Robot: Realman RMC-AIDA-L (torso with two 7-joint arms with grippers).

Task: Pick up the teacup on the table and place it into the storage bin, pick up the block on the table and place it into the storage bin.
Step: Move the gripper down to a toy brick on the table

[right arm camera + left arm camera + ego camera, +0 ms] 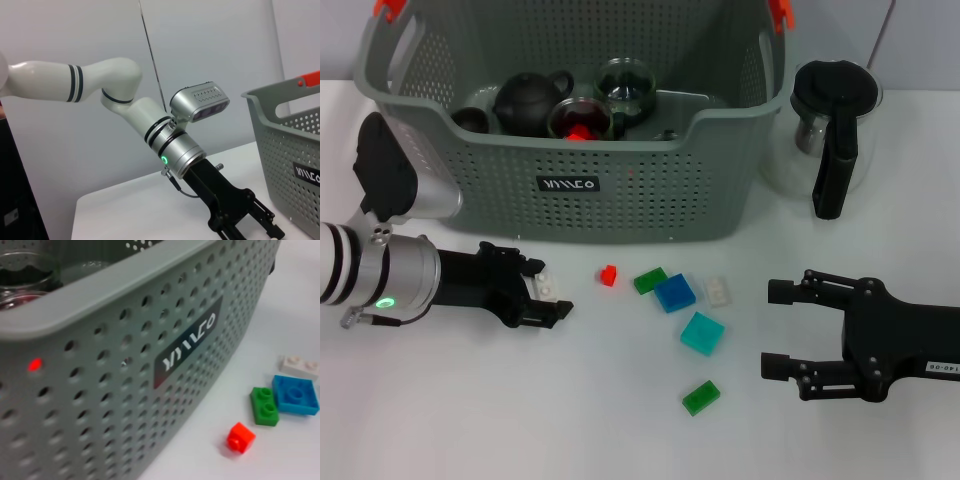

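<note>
A small white block (548, 287) lies between the open jaws of the left gripper (545, 298), low over the table (620, 430) just near of the storage bin (620, 200), where a dark teapot (528, 100) and glass cups are held. The right gripper (778, 328) is kept spread at the right, apart from the loose blocks lying between the grippers, among them a red block (608, 275) and a blue block (675, 293).
</note>
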